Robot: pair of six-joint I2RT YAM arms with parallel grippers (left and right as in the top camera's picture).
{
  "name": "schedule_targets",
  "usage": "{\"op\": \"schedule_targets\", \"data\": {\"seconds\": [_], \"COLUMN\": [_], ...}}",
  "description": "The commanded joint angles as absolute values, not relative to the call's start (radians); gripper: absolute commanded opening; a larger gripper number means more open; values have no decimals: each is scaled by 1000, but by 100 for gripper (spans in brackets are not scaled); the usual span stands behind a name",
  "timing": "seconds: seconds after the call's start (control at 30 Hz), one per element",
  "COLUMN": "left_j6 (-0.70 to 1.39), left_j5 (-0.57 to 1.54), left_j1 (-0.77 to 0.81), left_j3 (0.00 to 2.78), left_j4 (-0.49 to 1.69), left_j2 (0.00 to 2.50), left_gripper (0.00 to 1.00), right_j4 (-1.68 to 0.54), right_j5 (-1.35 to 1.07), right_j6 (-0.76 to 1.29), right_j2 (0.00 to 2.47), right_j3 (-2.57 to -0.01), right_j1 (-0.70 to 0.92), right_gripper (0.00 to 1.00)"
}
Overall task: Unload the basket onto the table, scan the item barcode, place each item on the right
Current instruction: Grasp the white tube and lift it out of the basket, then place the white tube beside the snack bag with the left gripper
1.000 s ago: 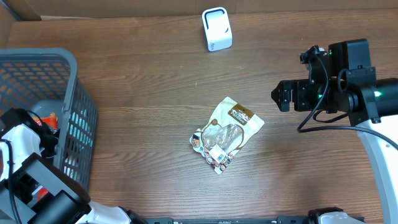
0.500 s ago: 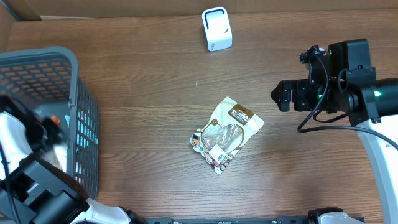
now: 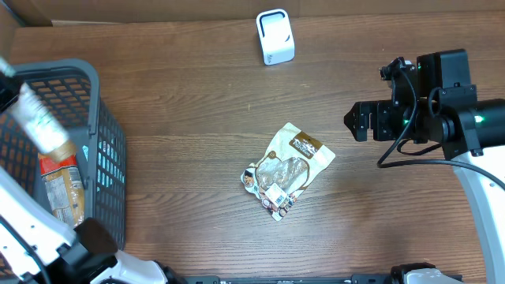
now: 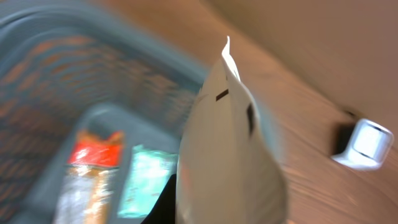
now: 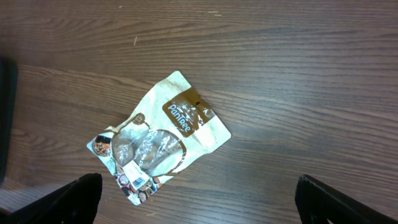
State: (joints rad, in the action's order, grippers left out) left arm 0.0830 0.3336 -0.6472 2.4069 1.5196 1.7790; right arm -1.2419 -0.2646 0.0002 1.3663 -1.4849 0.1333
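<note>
The left gripper (image 4: 186, 214) has its jaws clenched on a white packet (image 4: 230, 155). A second ago they were low inside the basket (image 3: 102, 158) and only closing; now the packet hangs above the basket's far left side. I judge the pick done and the carry to the scanner (image 3: 274, 36) the step in hand.

The left wrist view is blurred with motion, yet it shows what lies below in the basket: an orange-red packet (image 4: 93, 162) beside a green one (image 4: 146, 186). It also shows the scanner off past the packet's right edge. Whether a barcode faces outward I cannot tell.

Mid-table a brown-and-cream snack pouch (image 3: 288, 170) lies flat where it lay before, well apart from everything. The right wrist view shows its small white label. The right gripper (image 5: 199, 196) hovers over it with jaws spread wide, holding nothing.

The scanner stands at the table's far edge, facing nothing yet.
</note>
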Motion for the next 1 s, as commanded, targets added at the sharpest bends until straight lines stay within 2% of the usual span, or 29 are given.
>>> {"op": "schedule_targets", "data": {"seconds": [0.0, 0.27, 0.33, 0.57, 0.73, 0.97], "left_j6": [90, 273, 333, 549, 705, 730], "left_j5": [373, 46, 6, -17, -194, -250], "left_j1": [-471, 27, 101, 274, 359, 427], "left_j3": [2478, 2401, 2374, 2237, 2169, 2167], "left_j4": [1546, 1514, 1514, 1510, 1509, 1475], "left_j2": [1752, 1812, 1852, 2040, 2225, 2398], "left_gripper": [4, 4, 4, 4, 4, 4], "right_j4": [-1236, -1242, -1240, -1240, -1240, -1243], "right_j5": [-271, -271, -271, -271, -271, -271], "right_j6": [-3, -3, -4, -3, -3, -3], "right_j2": [1366, 1366, 1366, 1366, 1366, 1366], "right_j3": [-1498, -1498, -1498, -1498, -1498, -1498], "right_j1": [140, 140, 140, 140, 140, 140], "right_gripper": [100, 100, 100, 100, 100, 100]}}
